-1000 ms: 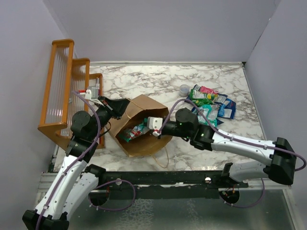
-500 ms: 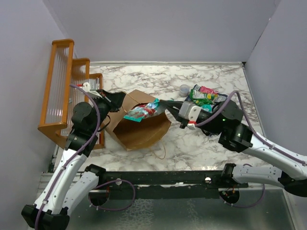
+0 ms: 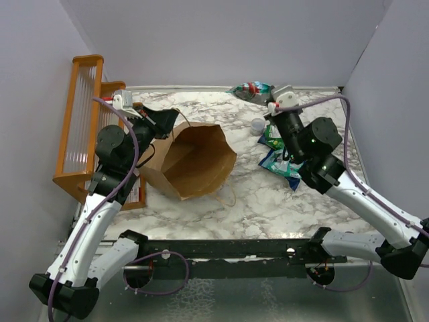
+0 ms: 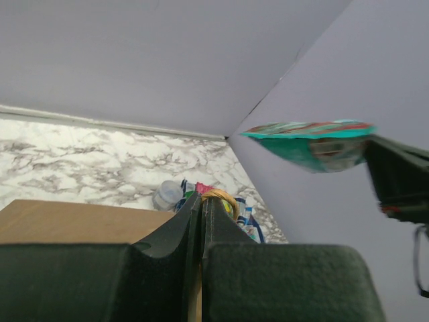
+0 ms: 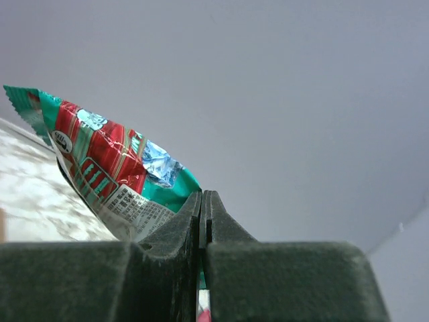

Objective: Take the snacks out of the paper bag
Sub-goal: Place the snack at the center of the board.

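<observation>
The right fingers are clenched on a teal and red snack packet. They hold it up in the upper middle of the top view, over the far edge of the desk. The left fingers pinch the thin handle of the paper bag, which is open in the middle of the view. More snacks lie piled to its right, near a clear cup.

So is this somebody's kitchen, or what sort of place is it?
Probably a robot test booth, not a kitchen: plain grey walls box in a marble-look table, with a left arm and a right arm bolted at its near edge.
</observation>
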Action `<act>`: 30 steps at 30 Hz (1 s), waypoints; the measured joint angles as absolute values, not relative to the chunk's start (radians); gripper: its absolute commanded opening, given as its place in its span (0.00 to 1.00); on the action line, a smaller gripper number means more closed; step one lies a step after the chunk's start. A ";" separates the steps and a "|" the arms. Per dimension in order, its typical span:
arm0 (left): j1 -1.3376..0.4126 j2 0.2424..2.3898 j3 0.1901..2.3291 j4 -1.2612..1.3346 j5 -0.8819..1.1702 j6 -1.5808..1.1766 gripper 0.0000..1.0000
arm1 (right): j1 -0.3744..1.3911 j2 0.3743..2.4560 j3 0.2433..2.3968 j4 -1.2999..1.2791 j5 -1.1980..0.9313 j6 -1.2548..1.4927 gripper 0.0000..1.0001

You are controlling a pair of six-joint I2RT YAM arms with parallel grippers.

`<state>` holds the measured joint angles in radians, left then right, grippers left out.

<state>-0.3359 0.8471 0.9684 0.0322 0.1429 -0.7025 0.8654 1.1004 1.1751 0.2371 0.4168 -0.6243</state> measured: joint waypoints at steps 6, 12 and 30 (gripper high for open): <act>-0.336 0.935 1.070 0.096 0.184 -0.744 0.00 | 0.618 1.139 1.055 0.212 0.363 -0.413 0.01; -0.336 0.971 1.135 0.122 0.173 -0.778 0.00 | 0.538 1.264 0.929 0.209 0.283 -0.256 0.01; -0.336 0.852 0.917 0.092 0.110 -0.910 0.00 | 0.504 1.497 0.814 0.291 0.205 -0.121 0.01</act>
<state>-0.3359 0.8516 0.9173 0.0921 0.1097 -0.9104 0.5037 1.4971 0.8143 0.2909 0.2050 -0.1211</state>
